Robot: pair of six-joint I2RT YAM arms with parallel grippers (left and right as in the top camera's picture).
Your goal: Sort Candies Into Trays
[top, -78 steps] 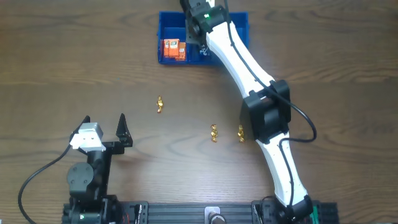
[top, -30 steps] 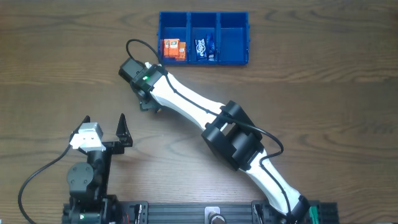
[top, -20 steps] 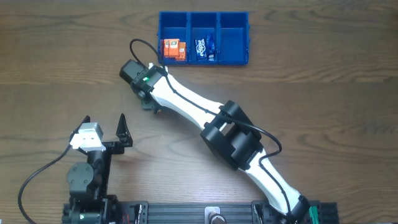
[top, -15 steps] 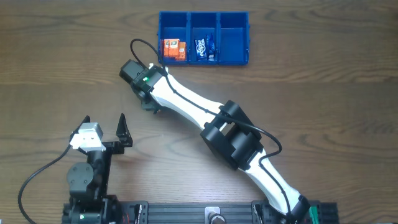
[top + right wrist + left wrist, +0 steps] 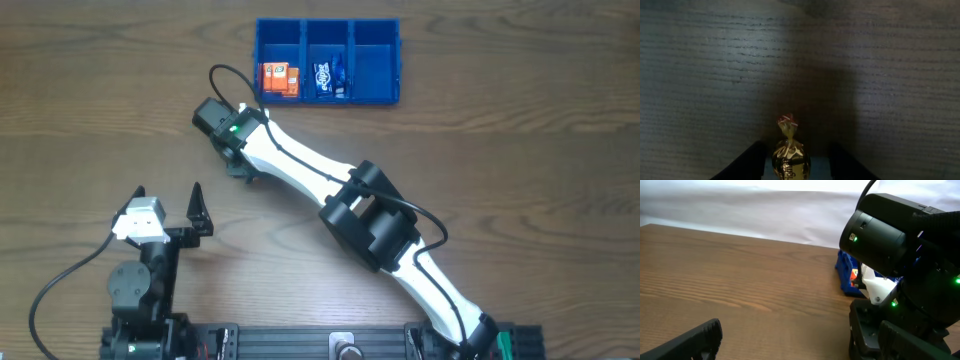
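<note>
The right gripper (image 5: 795, 148) sits low over the table (image 5: 520, 150), left of its middle. Its fingers are spread to either side of a gold-wrapped candy (image 5: 788, 157), with a gap on each side. The candy lies on the wood, its twisted end pointing away from the wrist. The right arm crosses the table on a diagonal, and a wide stretch of wood lies between it and the right edge. The blue tray (image 5: 375, 70) sits near the far edge, with orange candies (image 5: 279, 80) in its left compartment and a blue candy (image 5: 330, 78) in the middle one. The left gripper (image 5: 168, 195) hangs spread wide near its base, well apart from the gold candy. A pale backdrop (image 5: 740, 205) rises behind the brown wood-grain table.
</note>
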